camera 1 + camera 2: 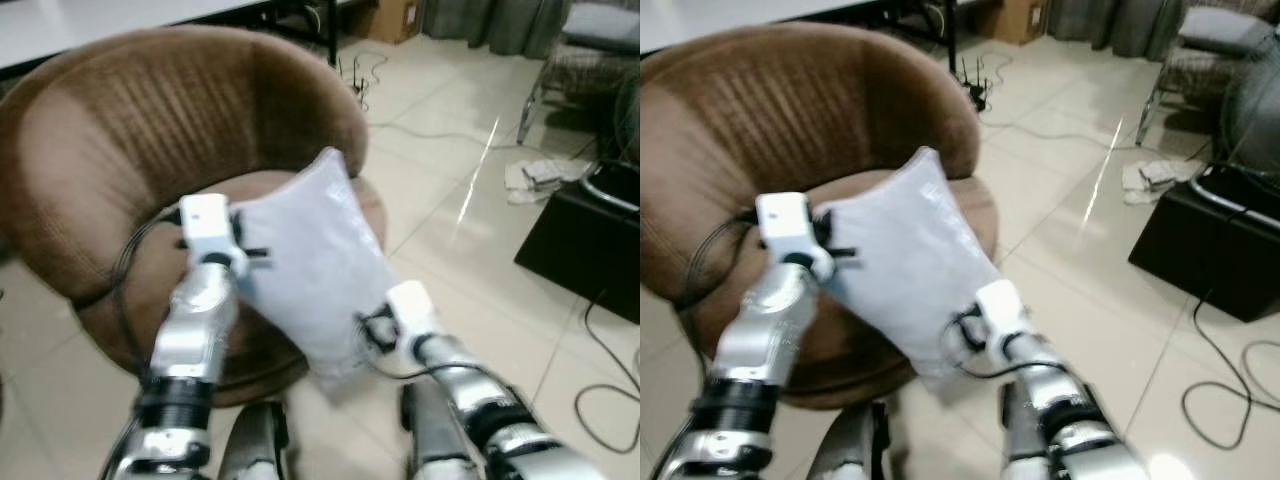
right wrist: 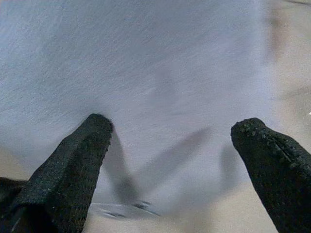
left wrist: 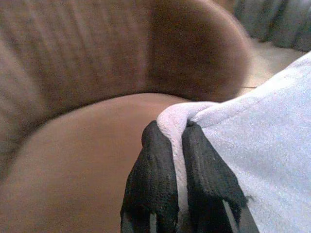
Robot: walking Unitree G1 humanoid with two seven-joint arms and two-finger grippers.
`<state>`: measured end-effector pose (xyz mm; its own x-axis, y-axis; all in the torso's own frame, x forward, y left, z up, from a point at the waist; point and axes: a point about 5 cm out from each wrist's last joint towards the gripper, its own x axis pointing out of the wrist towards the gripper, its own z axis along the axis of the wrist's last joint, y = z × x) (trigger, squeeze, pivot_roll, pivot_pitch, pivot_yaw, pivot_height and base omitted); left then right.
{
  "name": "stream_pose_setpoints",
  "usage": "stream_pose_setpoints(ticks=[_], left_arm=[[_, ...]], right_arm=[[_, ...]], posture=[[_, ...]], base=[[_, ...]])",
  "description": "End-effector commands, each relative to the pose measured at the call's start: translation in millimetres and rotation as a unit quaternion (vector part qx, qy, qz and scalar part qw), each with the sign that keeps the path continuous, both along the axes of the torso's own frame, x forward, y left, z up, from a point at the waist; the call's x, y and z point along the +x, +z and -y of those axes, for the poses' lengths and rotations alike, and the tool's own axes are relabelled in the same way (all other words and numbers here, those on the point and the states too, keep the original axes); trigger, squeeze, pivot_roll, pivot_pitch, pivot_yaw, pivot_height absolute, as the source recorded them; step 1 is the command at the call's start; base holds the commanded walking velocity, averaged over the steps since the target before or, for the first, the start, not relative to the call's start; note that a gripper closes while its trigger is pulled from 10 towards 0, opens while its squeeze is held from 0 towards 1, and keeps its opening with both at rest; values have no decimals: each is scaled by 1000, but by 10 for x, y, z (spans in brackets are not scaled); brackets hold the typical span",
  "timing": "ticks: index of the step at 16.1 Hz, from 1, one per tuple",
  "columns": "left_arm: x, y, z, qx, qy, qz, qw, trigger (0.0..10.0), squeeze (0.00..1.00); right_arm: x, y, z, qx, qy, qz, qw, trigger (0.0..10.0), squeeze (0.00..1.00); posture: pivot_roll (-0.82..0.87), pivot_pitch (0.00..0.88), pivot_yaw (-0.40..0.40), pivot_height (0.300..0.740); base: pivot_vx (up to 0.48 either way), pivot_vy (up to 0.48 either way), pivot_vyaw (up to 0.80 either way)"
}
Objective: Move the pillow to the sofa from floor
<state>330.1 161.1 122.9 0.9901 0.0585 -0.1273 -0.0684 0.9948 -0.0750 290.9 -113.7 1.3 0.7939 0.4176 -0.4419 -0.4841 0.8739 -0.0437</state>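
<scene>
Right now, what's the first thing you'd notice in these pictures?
A pale grey pillow hangs in mid-air over the front edge of the round brown sofa. The left claw pinches one corner shut, while the right claw sits open against the pillow's lower side. A black box stands on the tiled floor to the right.

You are looking at a lived-in room of a home or a casual office lounge. A round brown tub chair (image 1: 150, 130) with ribbed upholstery stands on a glossy floor of large cream tiles (image 1: 470, 210). Behind it you see the edge of a white table (image 1: 110, 22) on dark legs, and a cardboard box (image 1: 392, 15) beside grey curtains (image 1: 500, 25). Loose cables (image 1: 600, 400) trail across the tiles near a black box (image 1: 590, 250), a crumpled cloth (image 1: 535, 178) and a metal-legged chair (image 1: 580, 60).
</scene>
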Motion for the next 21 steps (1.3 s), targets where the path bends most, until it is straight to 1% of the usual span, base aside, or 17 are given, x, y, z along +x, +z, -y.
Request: stream_pose_setpoints(ticks=[1, 3, 5, 6, 7, 10, 13, 14, 18, 20, 21], left_arm=[[48, 149, 78, 2, -13, 29, 999, 10000, 0], [39, 132, 115, 32, -31, 27, 999, 10000, 0], [30, 113, 154, 37, -39, 24, 998, 10000, 0], [25, 111, 194, 23, -51, 24, 998, 10000, 0], [23, 118, 207, 21, -52, 26, 998, 10000, 0], [18, 98, 217, 23, -53, 21, 998, 10000, 0], [-2, 82, 262, 41, -66, 23, 997, 10000, 0], [-11, 66, 273, 41, -66, 20, 997, 10000, 0], [-29, 54, 297, 43, -71, 21, 996, 10000, 0], [-27, 46, 292, 22, -63, 18, 998, 10000, 0], [-25, 46, 291, 22, -63, 18, 998, 10000, 0]], right_arm=[[12, 8, 117, -9, -9, 3, 1000, 10000, 0], [0, -2, 112, -7, -6, 0, 1000, 10000, 0], [-6, -5, 106, -5, -6, 0, 1000, 10000, 0], [-7, -5, 99, -5, -7, 2, 1000, 10000, 0], [-6, 2, 96, -3, -6, 6, 1000, 10000, 0], [4, 34, 82, 2, 5, 19, 1000, 10000, 0], [7, 33, 86, 5, 0, 16, 1000, 10000, 0], [4, 31, 89, 4, 0, 17, 1000, 10000, 0], [-5, 12, 103, -4, -1, 10, 1000, 10000, 0], [-8, 8, 101, 0, -2, 8, 1000, 10000, 0], [-6, 9, 101, 0, -2, 8, 1000, 10000, 0]], posture=[[-93, 0, 74, 574], [-96, 0, 76, 574], [-99, 0, 78, 574], [-100, 0, 80, 574], [-100, 0, 80, 574], [-102, 0, 81, 574], [-102, 0, 80, 574], [-102, 0, 80, 574], [-102, 0, 80, 574], [-103, 0, 80, 574], [-104, 0, 79, 574]], base=[[0, 480, 0], [0, 0, 0], [0, 0, 0], [0, 0, 0], [0, 0, 0], [0, 0, 0], [0, 0, -800], [0, 0, -800], [0, 0, 0], [0, 146, 0], [0, 480, 0]])
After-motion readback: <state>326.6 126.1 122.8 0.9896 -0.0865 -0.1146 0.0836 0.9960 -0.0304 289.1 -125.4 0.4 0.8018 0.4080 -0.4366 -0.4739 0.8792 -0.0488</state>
